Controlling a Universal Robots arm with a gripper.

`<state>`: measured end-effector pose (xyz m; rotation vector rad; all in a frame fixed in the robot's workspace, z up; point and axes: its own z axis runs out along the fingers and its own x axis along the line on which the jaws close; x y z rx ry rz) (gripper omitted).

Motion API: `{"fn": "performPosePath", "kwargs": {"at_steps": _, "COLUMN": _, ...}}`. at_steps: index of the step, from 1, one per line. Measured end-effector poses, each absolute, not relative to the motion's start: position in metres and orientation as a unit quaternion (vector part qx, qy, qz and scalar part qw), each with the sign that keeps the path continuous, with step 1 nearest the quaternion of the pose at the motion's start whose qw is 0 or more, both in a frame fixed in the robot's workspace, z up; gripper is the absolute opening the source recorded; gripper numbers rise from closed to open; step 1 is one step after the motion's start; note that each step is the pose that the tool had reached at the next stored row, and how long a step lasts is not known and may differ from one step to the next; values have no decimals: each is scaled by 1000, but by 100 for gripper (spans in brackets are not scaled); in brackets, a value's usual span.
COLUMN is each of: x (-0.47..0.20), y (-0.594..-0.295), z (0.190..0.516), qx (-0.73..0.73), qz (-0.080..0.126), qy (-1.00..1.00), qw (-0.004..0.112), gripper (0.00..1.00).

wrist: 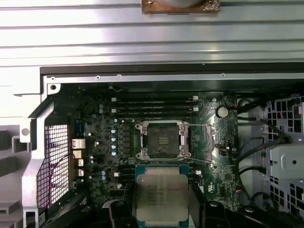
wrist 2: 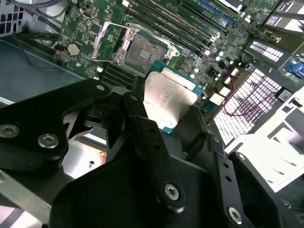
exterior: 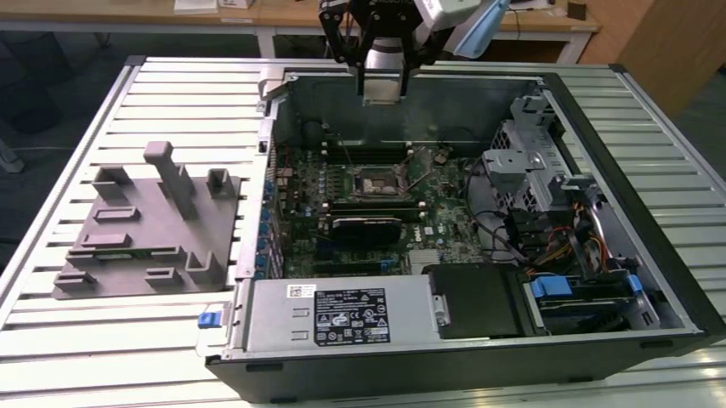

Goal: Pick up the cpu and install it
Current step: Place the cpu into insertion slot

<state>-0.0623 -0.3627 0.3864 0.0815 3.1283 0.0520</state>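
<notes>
From the exterior view's left we list: a grey moulded fixture (exterior: 148, 229) on the slatted table (exterior: 68, 127); beside it the open computer case (exterior: 454, 374) with its motherboard (exterior: 306, 195) lying face up; the socket (exterior: 375, 180) near the board's middle; and the drive cage (exterior: 522, 161) toward the exterior view's right. The gripper (exterior: 382, 89) hangs over the case's far wall, higher than the socket and well apart from it. In both wrist views its fingers (wrist 2: 137, 118) are closed on two opposite edges of the cpu (wrist 2: 168, 99), which is carried clear of the board with its silvery top facing the cameras. In the first wrist view the cpu (wrist: 161, 197) sits in line with the socket (wrist: 162, 140), their edges parallel. The socket is empty, and its retention frame (wrist: 202, 142) is swung open to one side. We judge the chip close to square, so it has no marked long axis. It lies flat and level with the board.
</notes>
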Motion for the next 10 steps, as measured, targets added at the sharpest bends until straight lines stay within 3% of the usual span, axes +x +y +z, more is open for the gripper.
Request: {"fn": "performPosePath", "kwargs": {"at_steps": 10, "x": -62, "y": -363, "z": 386, "qx": 40, "qz": 16, "qy": 999, "qw": 6, "gripper": 53}}
